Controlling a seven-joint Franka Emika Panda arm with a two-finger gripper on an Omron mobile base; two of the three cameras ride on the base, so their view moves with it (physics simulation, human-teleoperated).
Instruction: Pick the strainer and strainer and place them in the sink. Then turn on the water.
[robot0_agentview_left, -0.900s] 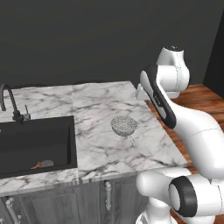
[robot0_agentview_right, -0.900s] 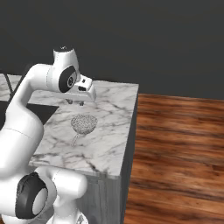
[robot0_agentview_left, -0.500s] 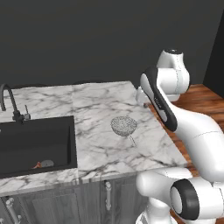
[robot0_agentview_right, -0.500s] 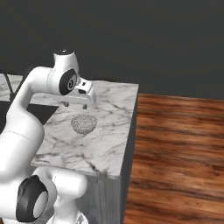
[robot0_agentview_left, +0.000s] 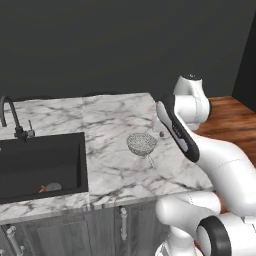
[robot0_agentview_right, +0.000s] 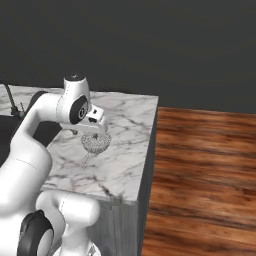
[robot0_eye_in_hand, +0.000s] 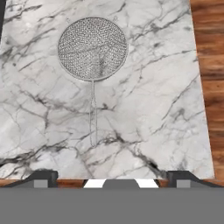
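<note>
Dark finger tips of your tool (robot0_eye_in_hand: 112, 177) stand far apart at the bottom of the hand view, spread about as wide as they go, with nothing between them. You are holding nothing, and the tool hangs well above the desk.

Just beyond the tips lies the marble desk (robot0_eye_in_hand: 157, 100), and on it the strainer (robot0_eye_in_hand: 92, 48), bowl resting on the stone, its thin wire handle running back toward the tool. In the left base view the strainer (robot0_agentview_left: 142, 143) sits near the desk's right end, with your arm (robot0_agentview_left: 180, 131) just beside it. In the right base view the strainer (robot0_agentview_right: 96, 142) sits just under the hand.

Farther off, to the left, the sink (robot0_agentview_left: 30, 162) is sunk into the desk, well apart from the strainer, with the black tap (robot0_agentview_left: 12, 117) behind it. Something small lies in the basin near the front corner; you cannot tell what it is. No water is running.

Watch for these from here, as I judge it:
- The handle is thin wire, so a pinch on it may let the bowl swing or slip
- Closing on the mesh rim off-centre could tip the bowl and skid it toward the desk's right edge, with the wooden floor (robot0_agentview_right: 205, 165) below
- The carry to the sink is long, so a loose grip may drop it short
</note>
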